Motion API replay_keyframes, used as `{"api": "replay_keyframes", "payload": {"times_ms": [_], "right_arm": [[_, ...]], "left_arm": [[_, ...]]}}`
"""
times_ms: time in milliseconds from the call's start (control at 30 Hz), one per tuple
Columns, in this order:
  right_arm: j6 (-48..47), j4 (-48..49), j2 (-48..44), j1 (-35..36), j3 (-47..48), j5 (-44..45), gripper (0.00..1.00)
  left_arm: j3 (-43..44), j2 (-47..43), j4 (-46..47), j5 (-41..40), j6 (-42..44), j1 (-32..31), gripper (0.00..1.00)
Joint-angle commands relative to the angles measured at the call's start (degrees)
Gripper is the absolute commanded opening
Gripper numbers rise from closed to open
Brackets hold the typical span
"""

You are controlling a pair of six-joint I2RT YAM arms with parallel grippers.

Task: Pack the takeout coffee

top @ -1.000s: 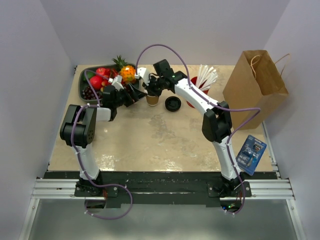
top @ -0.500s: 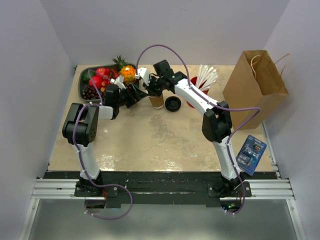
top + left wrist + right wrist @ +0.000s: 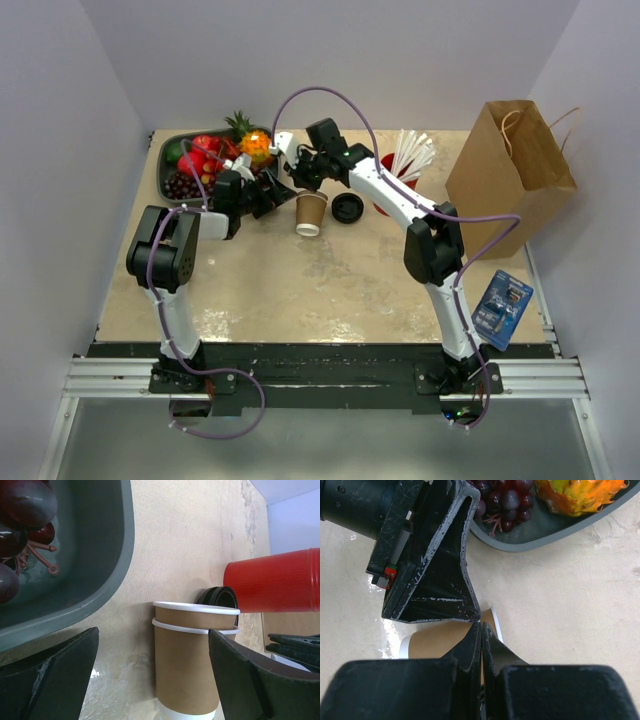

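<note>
The takeout coffee's tan paper cup (image 3: 311, 211) has a white rim and a white base and lies tipped on its side, base toward the arms. Its black lid (image 3: 346, 207) rests flat on the table just right of it. In the left wrist view the cup (image 3: 185, 670) lies between the wide-open fingers of my left gripper (image 3: 154, 631), nearer the right finger, with the lid (image 3: 216, 595) behind it. My right gripper (image 3: 481, 626) is shut with nothing between its fingers. Its tips are right over the cup (image 3: 432, 641) near the rim. From above, the left gripper (image 3: 272, 190) and right gripper (image 3: 305, 186) meet at the cup's far end.
A grey tray (image 3: 168, 150) of fruit stands at the back left, close behind my left gripper. A red cup (image 3: 388, 165) with white straws stands right of the lid. A brown paper bag (image 3: 510, 160) stands open at the back right. A blue packet (image 3: 503, 308) lies at the table's right edge.
The cup stood upright a second ago and now lies tipped toward the arms. My left gripper has shifted slightly toward the cup. The lid has not moved.
</note>
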Motion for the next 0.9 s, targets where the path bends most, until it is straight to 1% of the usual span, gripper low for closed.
{"api": "replay_keyframes", "payload": {"times_ms": [0,100,167,200,233,267,367,400,433,500,533,567,667,733,867], "right_arm": [[0.53,1.46,-4.31,0.33,1.03,-0.56,0.0],[1.32,0.67,-3.44,-0.19,3.22,1.29,0.0],[2.81,-1.86,-2.21,-1.86,5.68,0.33,0.24],[2.99,-3.8,0.06,-2.39,10.04,-1.67,0.34],[2.56,-6.08,1.65,-3.26,12.43,-2.65,0.47],[2.38,-9.49,2.8,-3.62,14.37,-3.27,0.52],[3.51,-9.62,3.16,-5.64,13.61,-7.31,0.61],[3.87,-9.88,3.6,-6.69,13.25,-8.54,0.62],[5.09,-10.14,3.95,-7.22,13.51,-10.81,0.61],[6.76,-10.67,4.83,-8.89,14.04,-13.11,0.59],[8.6,-10.58,5.7,-9.51,14.04,-15.56,0.58],[9.23,-10.58,6.06,-9.95,14.13,-16.45,0.57],[9.59,-11.37,7.29,-11.18,13.95,-20.4,0.53],[8.71,-12.16,7.9,-11.62,13.69,-21.99,0.53],[7.13,-13.13,8.87,-12.06,13.16,-26.2,0.5]], "left_arm": [[0.93,-0.22,0.15,-1.2,1.44,0.13,0.94],[0.84,-1.28,-0.29,-0.76,2.05,0.31,0.93],[0.58,-2.59,-0.46,-0.41,2.05,0.66,0.93],[0.32,-3.03,-0.64,-0.24,2.31,0.92,0.93],[0.06,-4.17,-0.73,0.29,2.67,1.27,0.93],[-0.38,-4.7,-0.9,0.73,3.19,1.45,0.93],[-1.7,-6.99,-1.43,3.97,6.88,1.8,0.93],[-2.14,-7.6,-1.34,5.46,9.06,1.8,0.93],[-2.58,-8.48,-1.17,8.61,10.13,1.8,0.93],[-3.55,-9.27,-1.34,11.96,13.02,1.71,0.93],[-4.07,-10.15,-2.39,13.37,14.17,1.36,1.0],[-4.08,-10.68,-3.35,13.21,16.79,1.01,1.0],[-3.12,-11.56,-7.13,11.81,20.85,-0.66,1.0],[-1.63,-10.95,-9.59,11.37,21.74,-1.19,1.0],[1.1,-9.63,-14.78,12.59,27.0,-1.36,1.0]]}}
